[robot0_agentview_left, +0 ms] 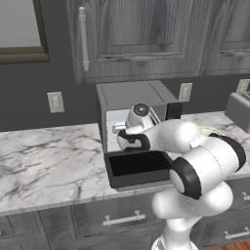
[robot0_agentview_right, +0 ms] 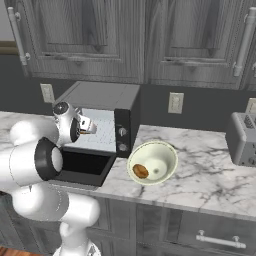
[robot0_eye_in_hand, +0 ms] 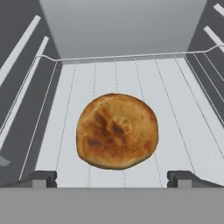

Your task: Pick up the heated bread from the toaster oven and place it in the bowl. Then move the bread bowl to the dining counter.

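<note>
The heated bread (robot0_eye_in_hand: 117, 130), a round golden-brown bun, lies on the wire rack inside the toaster oven (robot0_agentview_right: 102, 95). The oven's black door (robot0_agentview_left: 136, 168) hangs open. My gripper (robot0_eye_in_hand: 113, 177) is open and reaches into the oven mouth, with one fingertip on each side just short of the bun and neither touching it. From the right base view, the gripper (robot0_agentview_right: 89, 127) sits at the oven opening. The pale cream-green bowl (robot0_agentview_right: 162, 150) stands on the counter just right of the oven and holds a darker brown bread piece (robot0_agentview_right: 140, 171). The dining counter is out of view.
A grey slot toaster (robot0_agentview_right: 242, 137) stands at the far right of the marble counter (robot0_agentview_right: 210, 175). Wall cabinets (robot0_agentview_right: 125, 40) hang above the oven. The oven's side walls and rack rails close in on both sides of my hand. My arm's elbow (robot0_agentview_left: 205, 166) bulges in front of the counter.
</note>
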